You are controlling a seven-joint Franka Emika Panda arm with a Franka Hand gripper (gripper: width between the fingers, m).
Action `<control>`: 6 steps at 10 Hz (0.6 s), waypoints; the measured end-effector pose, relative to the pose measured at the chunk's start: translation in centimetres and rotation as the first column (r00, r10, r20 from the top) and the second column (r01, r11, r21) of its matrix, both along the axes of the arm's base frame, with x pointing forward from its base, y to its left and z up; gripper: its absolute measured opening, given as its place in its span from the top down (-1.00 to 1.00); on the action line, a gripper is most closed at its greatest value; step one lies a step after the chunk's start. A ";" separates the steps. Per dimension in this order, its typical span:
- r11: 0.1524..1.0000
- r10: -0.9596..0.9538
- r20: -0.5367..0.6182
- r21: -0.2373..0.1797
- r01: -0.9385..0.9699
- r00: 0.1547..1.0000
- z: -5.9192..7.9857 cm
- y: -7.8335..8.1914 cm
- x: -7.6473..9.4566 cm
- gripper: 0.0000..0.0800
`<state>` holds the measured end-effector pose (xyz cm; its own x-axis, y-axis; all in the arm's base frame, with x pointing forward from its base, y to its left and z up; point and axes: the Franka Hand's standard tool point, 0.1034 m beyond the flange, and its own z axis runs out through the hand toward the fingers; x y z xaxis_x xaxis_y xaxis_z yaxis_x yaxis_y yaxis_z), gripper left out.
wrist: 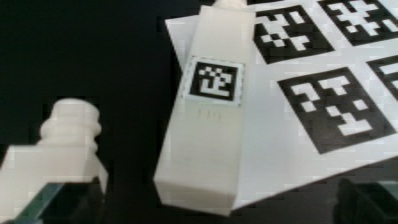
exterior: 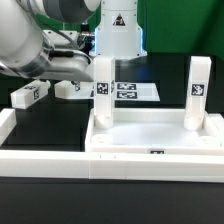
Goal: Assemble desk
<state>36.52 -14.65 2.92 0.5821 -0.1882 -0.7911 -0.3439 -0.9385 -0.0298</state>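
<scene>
The white rimmed tabletop (exterior: 150,140) lies at the front with two leg blocks standing upright in its far corners, one (exterior: 103,92) at the exterior view's left and one (exterior: 198,88) at its right. Two loose leg blocks lie on the black table, one (exterior: 68,88) just under my gripper (exterior: 74,74) and one (exterior: 30,95) further left. In the wrist view the tagged leg (wrist: 210,110) lies partly over the marker board (wrist: 329,70), and its near end sits between my spread fingers. The other loose leg (wrist: 63,140) shows a threaded peg. My gripper (wrist: 214,208) is open and empty.
The marker board (exterior: 132,91) lies behind the tabletop. The low white border wall (exterior: 40,158) runs along the front and the exterior view's left. The robot base (exterior: 118,35) stands at the back.
</scene>
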 end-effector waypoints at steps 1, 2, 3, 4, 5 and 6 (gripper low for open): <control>1.000 -0.010 -0.015 0.003 0.010 1.000 -0.4 0.2 -0.5 -0.62; 1.000 -0.030 -0.028 0.008 0.030 0.999 -0.9 0.3 -0.8 -0.62; 1.000 -0.028 -0.031 0.009 0.029 0.999 -1.0 0.3 -0.9 -0.62; 1.000 -0.027 -0.029 0.009 0.027 0.999 -1.0 0.4 -0.8 -0.62; 1.000 -0.027 -0.030 0.009 0.027 0.999 -1.1 0.4 -0.8 -0.62; 1.000 -0.026 -0.031 0.008 0.026 0.999 -1.2 0.4 -0.9 -0.62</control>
<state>35.63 -14.27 1.76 0.5526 -0.1960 -0.8101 -0.3692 -0.9289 -0.0270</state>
